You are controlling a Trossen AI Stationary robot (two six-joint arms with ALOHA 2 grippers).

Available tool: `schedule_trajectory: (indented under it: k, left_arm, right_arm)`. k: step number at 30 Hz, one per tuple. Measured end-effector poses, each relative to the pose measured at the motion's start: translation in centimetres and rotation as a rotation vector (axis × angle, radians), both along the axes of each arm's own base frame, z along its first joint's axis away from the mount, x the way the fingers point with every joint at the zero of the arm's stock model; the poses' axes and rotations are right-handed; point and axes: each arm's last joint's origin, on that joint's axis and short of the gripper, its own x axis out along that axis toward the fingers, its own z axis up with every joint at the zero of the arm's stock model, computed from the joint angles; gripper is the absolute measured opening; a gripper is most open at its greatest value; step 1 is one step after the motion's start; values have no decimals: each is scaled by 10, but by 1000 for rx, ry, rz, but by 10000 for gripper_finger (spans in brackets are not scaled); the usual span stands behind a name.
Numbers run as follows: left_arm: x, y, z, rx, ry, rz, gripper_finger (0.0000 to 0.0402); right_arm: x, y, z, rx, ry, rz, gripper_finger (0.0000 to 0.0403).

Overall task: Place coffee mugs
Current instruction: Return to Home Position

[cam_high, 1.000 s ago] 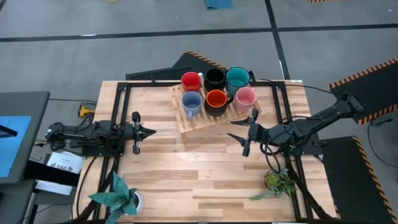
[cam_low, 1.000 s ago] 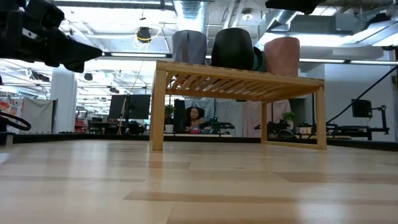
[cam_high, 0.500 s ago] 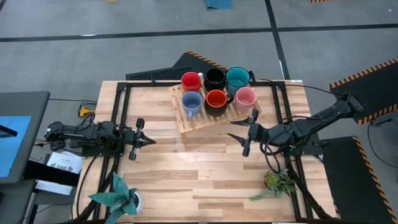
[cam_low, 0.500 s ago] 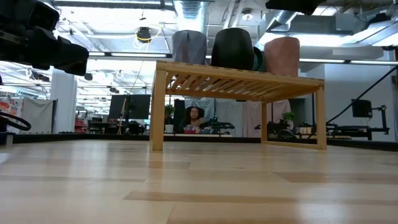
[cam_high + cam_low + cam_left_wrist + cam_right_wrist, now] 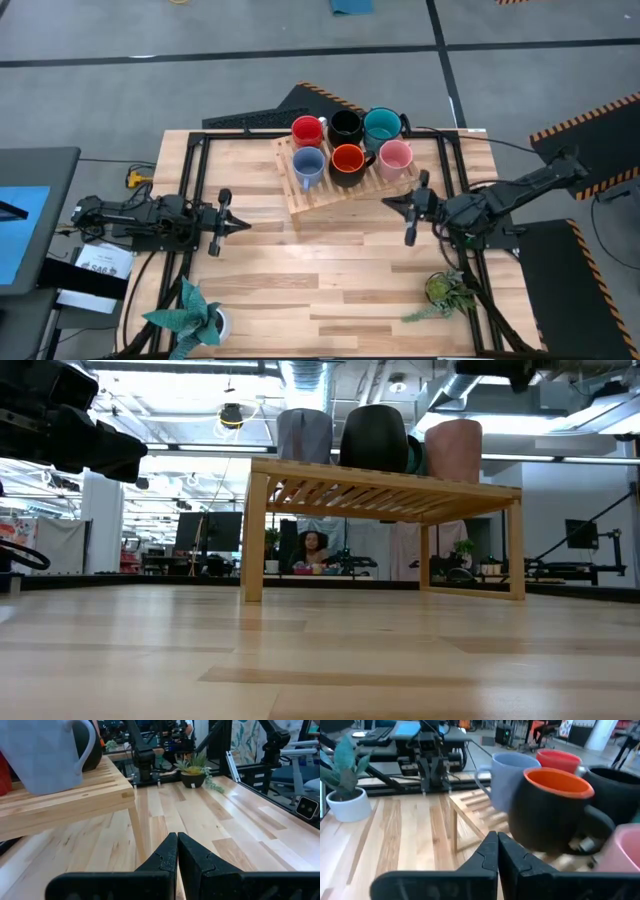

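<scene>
Six coffee mugs stand on a slatted wooden rack (image 5: 330,190) at the table's far middle: red (image 5: 307,130), black (image 5: 345,125) and teal (image 5: 381,126) behind, light blue (image 5: 308,165), orange-lined (image 5: 347,160) and pink (image 5: 395,157) in front. My right gripper (image 5: 386,201) hovers shut just right of the rack's near corner, pointing left at the mugs (image 5: 555,815). My left gripper (image 5: 243,226) hovers shut left of the rack, pointing right, with the light blue mug (image 5: 45,750) ahead of it. Neither holds anything.
A potted plant in a white pot (image 5: 190,318) stands at the near left corner and another (image 5: 445,292) at the near right. Bare wooden tabletop (image 5: 320,280) lies between them, in front of the rack. A black frame (image 5: 200,140) edges the table.
My right gripper has shut its fingers on nothing and drawn back a little toward the table's right edge. My left gripper has turned slightly about its own axis and shifted a little toward the near edge. The mugs have not moved.
</scene>
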Motion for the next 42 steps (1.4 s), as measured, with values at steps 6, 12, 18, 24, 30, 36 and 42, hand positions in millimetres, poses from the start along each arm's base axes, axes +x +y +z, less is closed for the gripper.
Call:
schedule_trajectory:
  k: [6,12,18,24,30,36,42]
  left_arm:
    - [0,0,0,0,0,1,0]
    - [0,0,0,0,0,2,0]
    - [0,0,0,0,0,3,0]
    - [0,0,0,0,0,3,0]
    - [0,0,0,0,0,3,0]
    - [0,0,0,0,0,3,0]
    - [0,0,0,0,0,2,0]
  right_arm:
    - [-32,-9,-17,45,-42,19,22]
    - [-49,-14,-51,84,-113,47,18]
    - [-48,-11,-87,109,-204,123,18]
    - [-45,-18,-101,94,-204,198,18]
    - [-40,-35,-101,70,-187,230,18]
    - [-41,-36,-110,47,-96,223,18]
    - [-50,-32,-112,51,-67,207,19]
